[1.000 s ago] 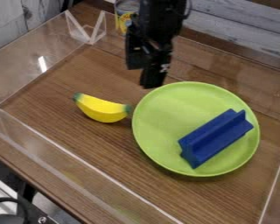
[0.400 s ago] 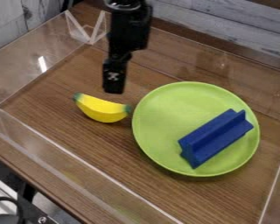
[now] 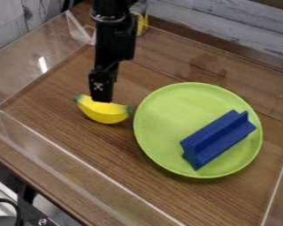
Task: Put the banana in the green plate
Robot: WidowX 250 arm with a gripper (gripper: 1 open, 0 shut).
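A small yellow banana (image 3: 105, 111) with greenish tips lies on the wooden table just left of the green plate (image 3: 168, 119). The plate is large, round and lime green. My black gripper (image 3: 99, 88) hangs directly above the banana's left half, its fingertips just over the fruit. The jaws point down and look open, with nothing between them. Whether the tips touch the banana I cannot tell.
A blue angular block (image 3: 217, 138) lies on the right side of the plate. Clear acrylic walls (image 3: 26, 62) ring the table on the left, front and right. A clear stand (image 3: 85, 31) sits at the back left.
The gripper has swung left from above the plate's rim and dropped down over the banana. Banana, plate and block have stayed put.
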